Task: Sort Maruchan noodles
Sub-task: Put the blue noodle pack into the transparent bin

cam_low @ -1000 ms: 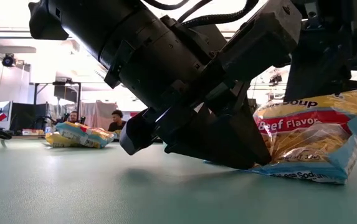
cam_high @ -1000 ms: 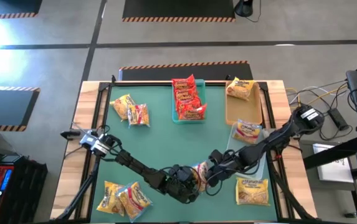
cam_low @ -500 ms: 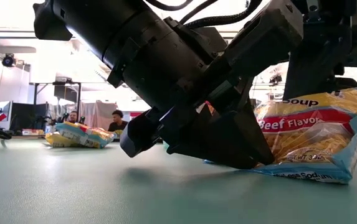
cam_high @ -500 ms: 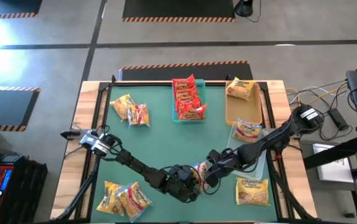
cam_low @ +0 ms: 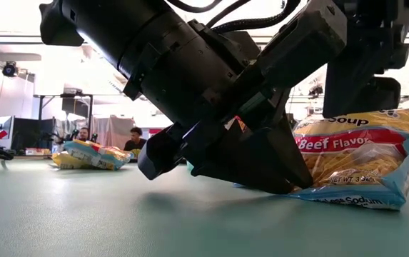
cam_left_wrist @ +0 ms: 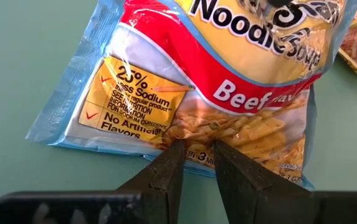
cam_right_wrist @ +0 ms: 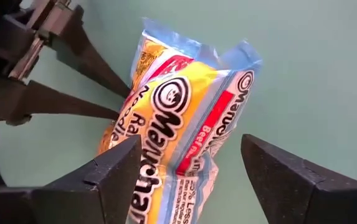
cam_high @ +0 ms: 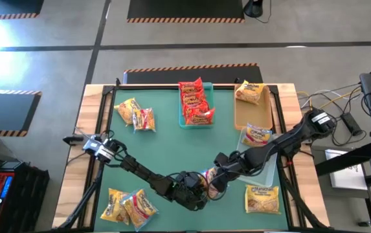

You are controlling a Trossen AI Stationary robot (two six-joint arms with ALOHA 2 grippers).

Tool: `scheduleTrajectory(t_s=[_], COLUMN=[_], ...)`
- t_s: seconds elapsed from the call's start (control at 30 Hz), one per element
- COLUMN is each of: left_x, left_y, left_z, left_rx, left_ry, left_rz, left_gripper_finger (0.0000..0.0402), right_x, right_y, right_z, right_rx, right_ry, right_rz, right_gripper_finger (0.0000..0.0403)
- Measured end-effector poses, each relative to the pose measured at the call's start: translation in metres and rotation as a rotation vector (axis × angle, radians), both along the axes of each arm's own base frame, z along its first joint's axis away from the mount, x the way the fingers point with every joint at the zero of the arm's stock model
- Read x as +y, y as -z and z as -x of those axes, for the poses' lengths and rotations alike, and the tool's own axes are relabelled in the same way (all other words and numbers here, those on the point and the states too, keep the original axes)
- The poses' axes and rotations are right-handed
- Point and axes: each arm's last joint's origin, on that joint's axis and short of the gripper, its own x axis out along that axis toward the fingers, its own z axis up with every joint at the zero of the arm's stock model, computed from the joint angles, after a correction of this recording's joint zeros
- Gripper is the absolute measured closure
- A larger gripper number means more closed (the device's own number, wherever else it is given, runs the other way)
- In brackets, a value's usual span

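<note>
Only wrist views: left end effector [cam_left_wrist: 197, 155] pinches Beef packet [cam_left_wrist: 228, 81] | right end effector [cam_right_wrist: 190, 168] spread

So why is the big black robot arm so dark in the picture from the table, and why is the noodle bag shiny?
In the low view, bright room lights behind turn the arm nearly into a silhouette. In the left wrist view, the beef noodle packet has crinkly plastic that catches pale glare, above the left claw. In the right wrist view, the right claw looks large, being close.

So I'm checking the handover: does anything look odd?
Yes: the beef packet isn't flat. The left gripper pinches one edge, tipping it up off the mat, while the right gripper has its jaws open around it.
</note>
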Motion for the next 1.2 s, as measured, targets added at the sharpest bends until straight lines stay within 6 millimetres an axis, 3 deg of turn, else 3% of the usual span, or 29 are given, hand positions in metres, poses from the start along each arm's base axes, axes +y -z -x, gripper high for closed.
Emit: scheduleTrajectory(t_s=[0.27,0.57,1.2], left_x=[0.003,0.01,0.01], left_y=[0.0,0.017,0.017], left_z=[-0.002,-0.009,-0.01], left_rx=[0.0,-0.018,-0.015], left_ry=[-0.01,-0.074,-0.067], left_rz=[0.008,0.105,0.119], left_gripper_finger=[0.0326,0.0326,0.0326], right_x=[-0.002,-0.004,-0.005], right_y=[0.007,0.006,0.018], right_z=[0.002,-0.001,0.0], right_rx=[0.017,-0.008,-0.056], right_ry=[-0.002,-0.002,-0.005], right_rz=[-0.045,-0.047,-0.102], right_gripper_finger=[0.0131,0.0131,0.0131])
